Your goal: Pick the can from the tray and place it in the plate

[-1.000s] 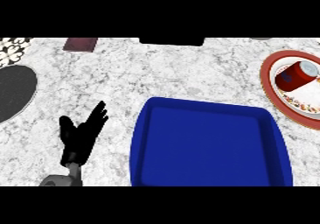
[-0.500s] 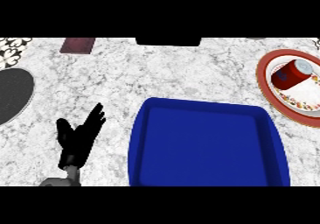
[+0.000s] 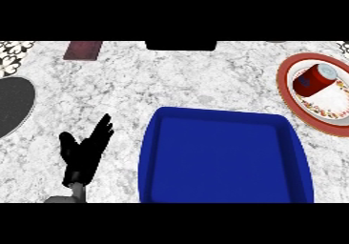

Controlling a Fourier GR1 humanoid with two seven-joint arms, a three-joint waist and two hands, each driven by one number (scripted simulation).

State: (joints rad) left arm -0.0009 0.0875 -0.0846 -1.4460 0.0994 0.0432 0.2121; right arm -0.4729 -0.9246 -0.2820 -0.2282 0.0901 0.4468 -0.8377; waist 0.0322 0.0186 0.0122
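I see open counter (image 3: 205, 81) btwn tray (image 3: 223, 162) & far edge; tray blocks centre, plate (image 3: 290, 90) w/ can (image 3: 314, 80) blocks right, dark mat (image 3: 8, 107) left

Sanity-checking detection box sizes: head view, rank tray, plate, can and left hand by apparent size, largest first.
1. Blue tray, cut by the lower edge.
2. Plate, cut by the right edge.
3. Left hand, resting open.
4. Red can, lying on the plate.
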